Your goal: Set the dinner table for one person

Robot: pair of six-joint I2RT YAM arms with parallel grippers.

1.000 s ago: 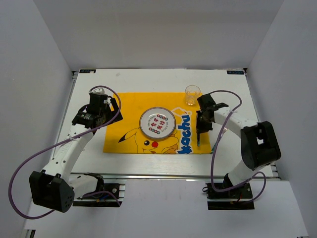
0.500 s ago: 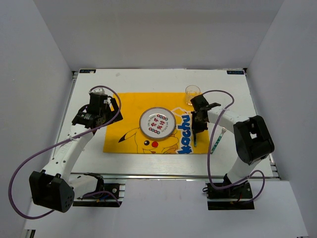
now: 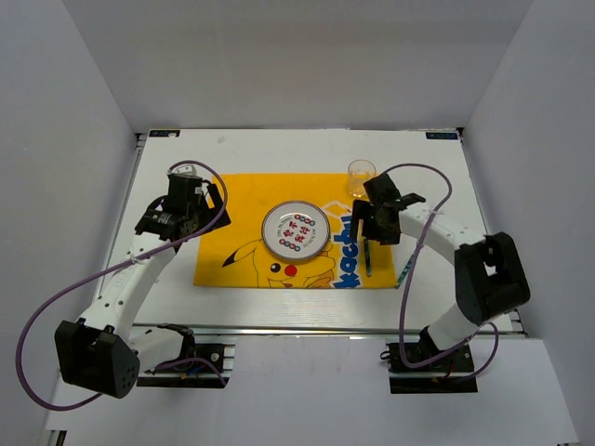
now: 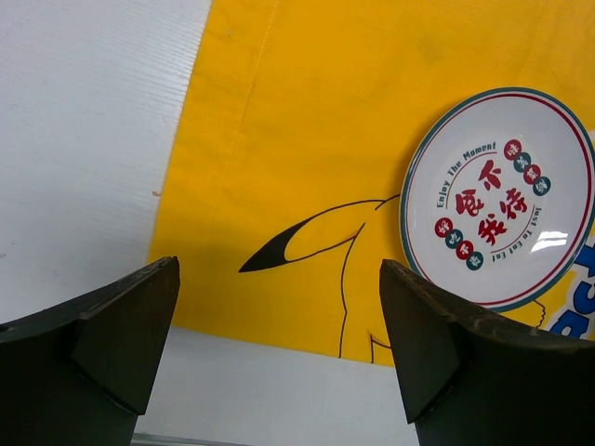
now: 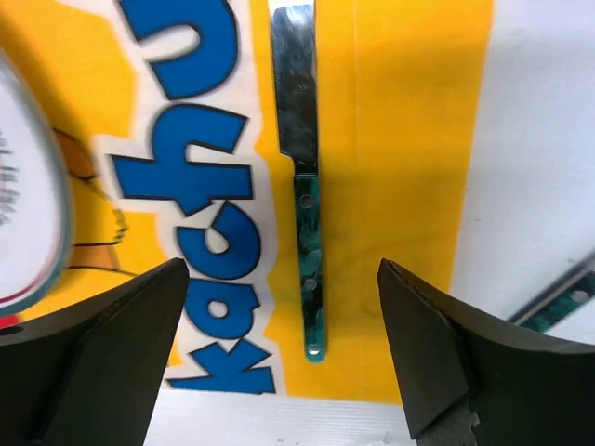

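The table [image 3: 279,149] spans the booth floor, and its railed front edge sits just ahead of my two bases. A yellow mat [image 3: 242,200] lies about midway between the left and right edges. The plate [image 3: 296,230] rests at the mat's centre, and a glass [image 3: 361,177] stands at the mat's far right corner. A knife [image 5: 302,186] lies along the mat's right strip, with its blade toward the far edge and its green handle toward the front. My right gripper [image 5: 281,269] hangs over it, spread wide and holding nothing. A second green handle [image 5: 562,305] lies on bare table right of the mat; I cannot tell what it belongs to. My left gripper [image 4: 279,269] is over the mat's left edge, also wide apart and empty.
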